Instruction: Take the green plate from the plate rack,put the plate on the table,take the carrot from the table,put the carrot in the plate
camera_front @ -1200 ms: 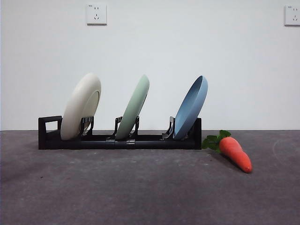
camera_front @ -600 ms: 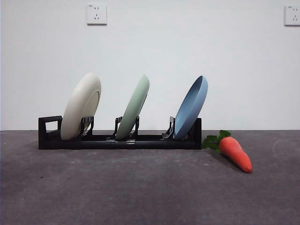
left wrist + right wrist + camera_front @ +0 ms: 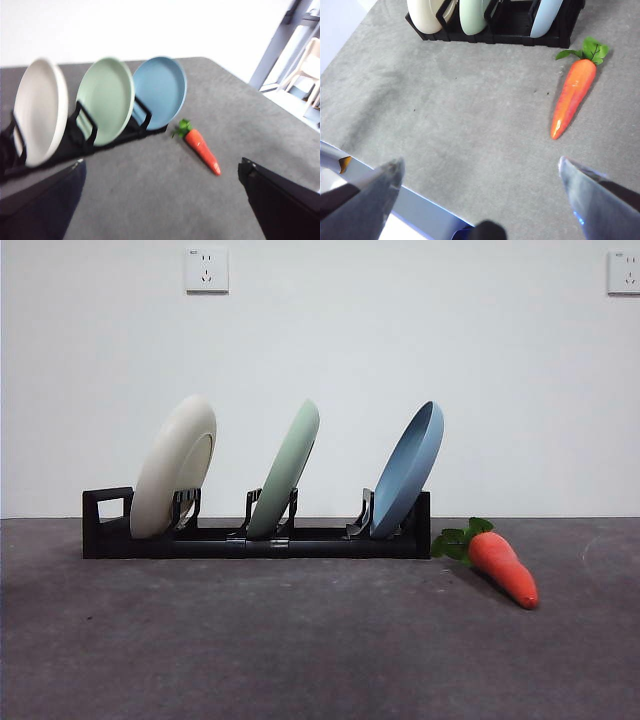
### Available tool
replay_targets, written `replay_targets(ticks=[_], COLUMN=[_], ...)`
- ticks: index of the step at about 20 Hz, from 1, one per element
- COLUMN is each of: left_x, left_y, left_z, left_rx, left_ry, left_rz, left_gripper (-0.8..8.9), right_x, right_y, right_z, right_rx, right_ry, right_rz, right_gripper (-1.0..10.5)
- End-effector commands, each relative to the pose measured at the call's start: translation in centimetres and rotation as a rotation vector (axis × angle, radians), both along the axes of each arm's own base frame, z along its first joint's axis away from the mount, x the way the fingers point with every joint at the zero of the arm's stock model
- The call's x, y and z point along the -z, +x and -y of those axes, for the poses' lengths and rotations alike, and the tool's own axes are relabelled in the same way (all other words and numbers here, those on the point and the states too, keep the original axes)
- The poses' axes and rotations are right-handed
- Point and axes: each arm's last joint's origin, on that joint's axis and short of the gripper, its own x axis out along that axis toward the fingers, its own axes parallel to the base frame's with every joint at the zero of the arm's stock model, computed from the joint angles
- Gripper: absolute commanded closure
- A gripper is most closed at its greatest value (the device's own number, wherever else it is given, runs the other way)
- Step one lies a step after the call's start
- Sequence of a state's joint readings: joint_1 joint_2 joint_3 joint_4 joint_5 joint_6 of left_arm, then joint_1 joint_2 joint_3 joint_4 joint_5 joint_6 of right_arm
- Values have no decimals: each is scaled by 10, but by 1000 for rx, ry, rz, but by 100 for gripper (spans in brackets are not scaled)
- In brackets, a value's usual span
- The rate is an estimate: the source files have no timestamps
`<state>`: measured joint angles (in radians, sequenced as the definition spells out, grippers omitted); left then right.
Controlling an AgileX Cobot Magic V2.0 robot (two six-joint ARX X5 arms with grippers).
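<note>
My left gripper [image 3: 160,200] hangs above the table [image 3: 300,650] with its jaws spread wide and nothing between them. Ahead of it stands the plate rack [image 3: 60,147], and the green plate [image 3: 106,99] sits upright in the rack's middle slot, leaning a little, between the cream-white plate [image 3: 41,110] and the blue plate [image 3: 160,90]. The green plate is well apart from my left jaws, beyond them and untouched.

The carrot [image 3: 201,148] lies flat on the table just past the rack's blue-plate end, its leaves toward the rack and its tip pointing away.

My right gripper [image 3: 480,195] is also spread and empty, held over the table's near edge. From there the carrot [image 3: 572,95] lies ahead of its jaws, well apart from them, and the rack [image 3: 495,22] stands farther off.

In the front view neither arm shows; the rack [image 3: 255,540], the green plate [image 3: 285,470] and the carrot [image 3: 503,568] rest undisturbed.
</note>
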<state>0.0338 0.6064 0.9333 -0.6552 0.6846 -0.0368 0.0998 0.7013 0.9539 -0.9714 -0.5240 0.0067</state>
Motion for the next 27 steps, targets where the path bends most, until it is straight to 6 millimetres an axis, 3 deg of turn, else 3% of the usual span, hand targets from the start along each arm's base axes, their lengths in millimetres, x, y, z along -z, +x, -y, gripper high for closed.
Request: replay_targets(ticks=[1,7,11,14,19,23,27], left_x=[-15,-43,-35,-10,50,92,119], left_y=[19,92,148,187,236,262,274], left_z=[5,42,87,118,154,167,172], left_rx=[46,115,91,68,34,-3,-25], left_ry=[6,47,98,122,169,204,229], left_rz=[14,35,59,68,20,-14,-41], left_gripper=[210,211,212,212,212,218,220], right_x=[0,2,3,3,4,4,4], right_y=[2,7,10,10,10,10,12], right_z=[0,-1,-1,-1,-1,-1,-1], right_rx=[-5,-3,-3,-1,0,0,0], right_ry=[-3,-7,-9,-11,-11,-12,-13], right_rz=[4,-18,-31,-34,-35,-35,-42], right_gripper=[287,287,288,288,288,288,288])
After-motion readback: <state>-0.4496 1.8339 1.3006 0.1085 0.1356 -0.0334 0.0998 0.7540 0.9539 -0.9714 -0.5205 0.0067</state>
